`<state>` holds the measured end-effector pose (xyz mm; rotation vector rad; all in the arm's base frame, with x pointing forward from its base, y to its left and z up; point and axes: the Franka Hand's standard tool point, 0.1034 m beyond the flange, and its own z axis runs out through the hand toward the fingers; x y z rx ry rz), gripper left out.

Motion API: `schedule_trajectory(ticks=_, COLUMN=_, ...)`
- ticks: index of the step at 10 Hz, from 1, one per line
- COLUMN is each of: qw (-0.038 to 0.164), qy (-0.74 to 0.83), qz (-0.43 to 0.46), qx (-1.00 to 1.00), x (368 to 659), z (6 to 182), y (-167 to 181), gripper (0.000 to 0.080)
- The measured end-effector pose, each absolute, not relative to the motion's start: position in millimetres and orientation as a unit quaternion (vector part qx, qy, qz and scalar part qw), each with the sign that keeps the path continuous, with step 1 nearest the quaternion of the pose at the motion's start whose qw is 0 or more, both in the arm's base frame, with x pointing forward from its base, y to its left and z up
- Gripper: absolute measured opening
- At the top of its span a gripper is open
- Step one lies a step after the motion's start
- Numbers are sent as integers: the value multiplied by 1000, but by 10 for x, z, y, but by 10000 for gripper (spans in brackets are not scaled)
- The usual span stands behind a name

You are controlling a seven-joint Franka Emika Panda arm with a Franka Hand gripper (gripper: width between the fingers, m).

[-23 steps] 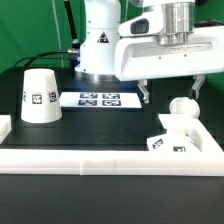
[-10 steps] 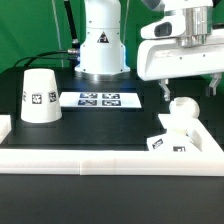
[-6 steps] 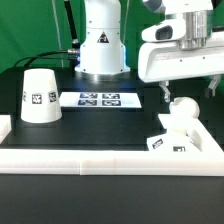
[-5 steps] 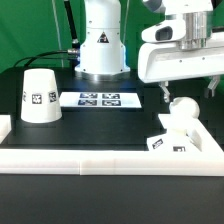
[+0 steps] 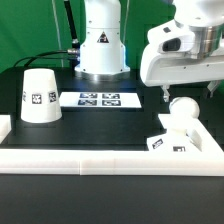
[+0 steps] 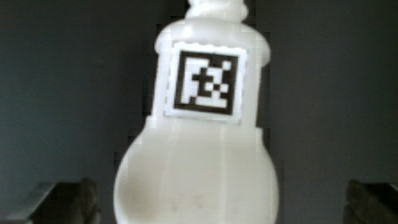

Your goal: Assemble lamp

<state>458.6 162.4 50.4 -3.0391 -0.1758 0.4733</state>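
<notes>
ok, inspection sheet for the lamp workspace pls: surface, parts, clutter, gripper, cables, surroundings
Surface: black table, white border rail along the front.
Job's things: shade stands wide end down on the exterior view's left. Bulb and base are close together on the right by the rail; contact unclear.
Clutter: nothing seen apart from the marker board.
Grippers: gripper above the bulb, jaws open, holding nothing.
Cables: dark cable behind the table.
Surroundings: arm's white pedestal, green backdrop.
</notes>
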Motion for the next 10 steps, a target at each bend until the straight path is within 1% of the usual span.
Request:
schedule_trajectory(ticks=5, qw=20, qy=-59, qz=302, qx=-951, x=4539, z=469, y=1623, gripper=699)
schedule_trajectory(ticks=6, qw=20, qy=-59, qz=321, qx=-945, x=4568, z=447, y=1622, gripper=699)
schedule_trajectory(ticks=8, qw=16, qy=-60, qz=389, qx=-919, x=4528, z=421, y=1607, gripper=699)
schedule_trajectory(ticks=9, qw=17, qy=-60, qz=404, qx=-913, x=4554, z=384, y=1613, gripper=699)
schedule_trajectory(ticks=10, qw=14, qy=-61, qz=431, qx=-900, x=4525, z=390, y=1601, gripper=699)
